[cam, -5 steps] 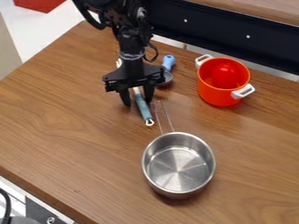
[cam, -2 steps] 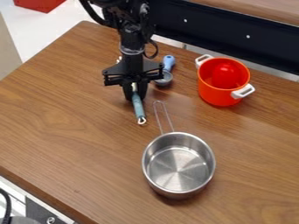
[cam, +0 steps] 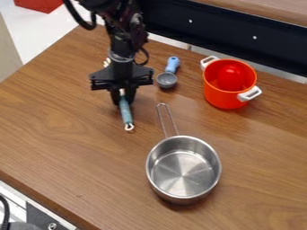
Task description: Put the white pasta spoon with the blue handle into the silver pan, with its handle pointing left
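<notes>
so the end effector (cam: 123,99) was pinched on the teal-handled utensil (cam: 126,112), gripping it near the upper part of the handle. the handle slanted down out of the grip, with a little pale hanging loop at its lower end. there was also a small pale bit (cam: 107,62) poking out behind the black arm, up and to the left, but i couldn't tell what it belonged to. all this was over the left-of-middle part of the wooden surface (cam: 66,139), with the arm coming down from the top edge

just right of the end effector lay a measuring spoon (cam: 167,80), grey bowl toward the camera and blue handle pointing away. lower down and to the right sat a steel saucepan (cam: 182,173), upright, its wire handle pointing back up toward the spoon

further right was a bright orange pot (cam: 221,97) with two white side handles, also upright. it had a rounded red patch inside, honestly couldn't tell if that was a thing or just shine. behind the surface ran a dark panel (cam: 221,33), and way up in the top left corner was some red object (cam: 39,4) beyond the surface's edge
</notes>
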